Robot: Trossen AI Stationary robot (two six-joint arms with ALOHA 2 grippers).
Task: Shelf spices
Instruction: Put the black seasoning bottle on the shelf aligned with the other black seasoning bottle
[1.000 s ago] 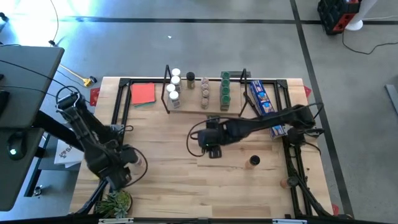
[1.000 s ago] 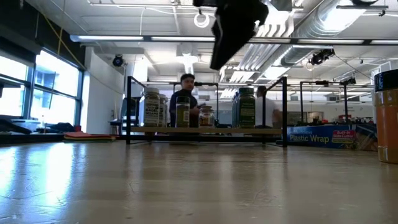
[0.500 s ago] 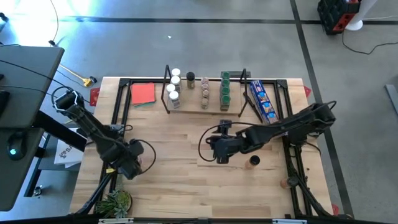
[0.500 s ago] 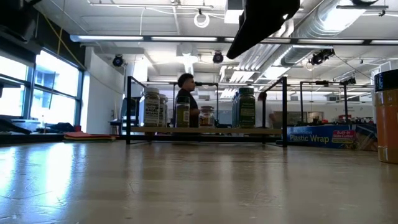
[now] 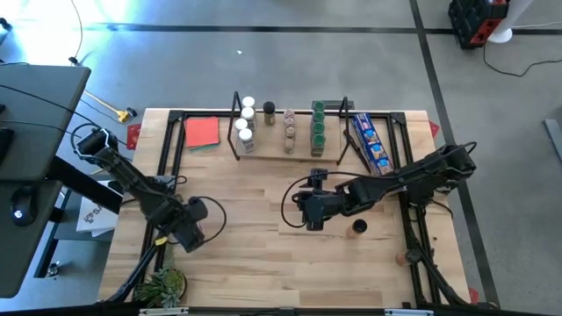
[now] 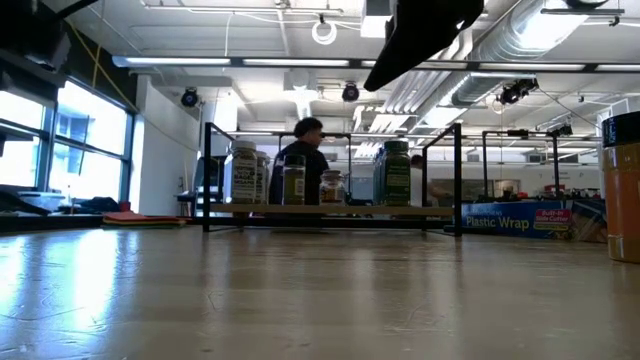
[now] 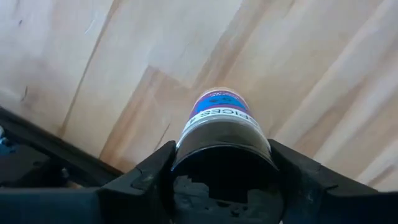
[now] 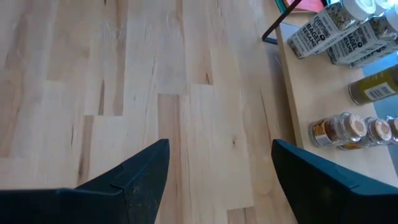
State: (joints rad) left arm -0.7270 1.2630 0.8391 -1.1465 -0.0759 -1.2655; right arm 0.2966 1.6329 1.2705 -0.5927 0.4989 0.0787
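Shelf [image 5: 290, 151] at far centre: jars [image 5: 291, 132] upright in rows, white caps left, green right. Loose black-capped jar [image 5: 358, 227] upright near right. Another jar [image 7: 222, 127] between left gripper [image 7: 221, 171] fingers.

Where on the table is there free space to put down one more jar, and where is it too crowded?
Bare wood lies between the shelf and the two end effectors, left and right, and along the table's near edge. Crowded: the shelf board with its jars, the strip beside it with the blue package, and around the lone black-capped jar.
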